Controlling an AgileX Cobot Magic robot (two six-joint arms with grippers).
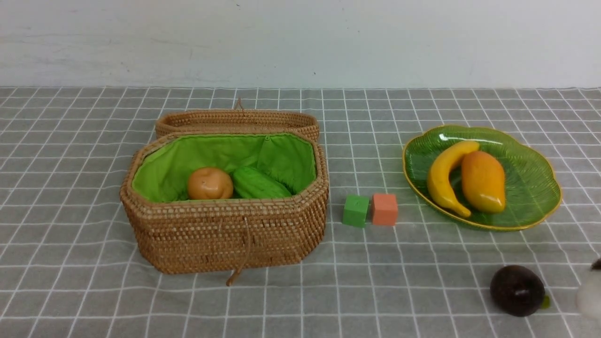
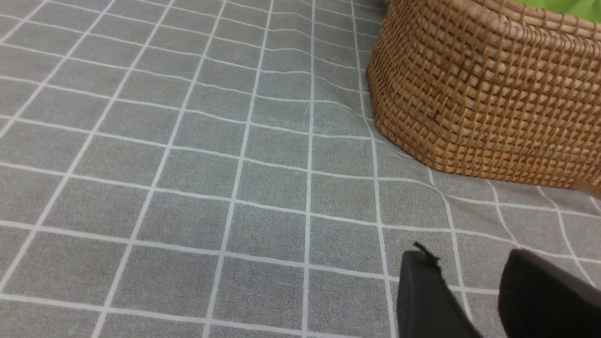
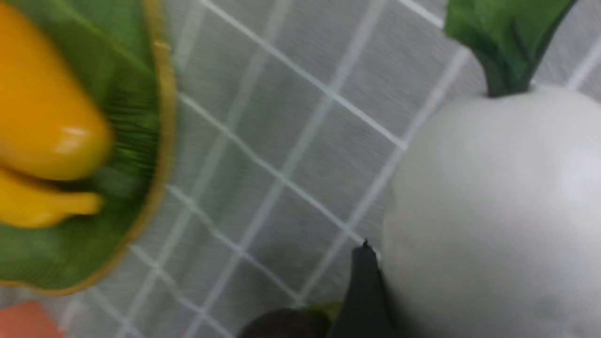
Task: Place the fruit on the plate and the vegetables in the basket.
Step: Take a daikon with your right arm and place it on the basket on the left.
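This looks like a robot test setup. A bench draped in grey grid-lined cloth stands against a bare white wall, carrying a glossy toy banana, a green cube and an orange cube.

no readable text, labels, brands, numbers or signs anywhere

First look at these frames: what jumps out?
The open wicker basket with its bright green lining sits left of centre, holding the potato and cucumber. On the right, the green glass plate carries the banana and mango. Near the front right, the dark purple fruit lies on the cloth, and the white radish fills the right wrist view.
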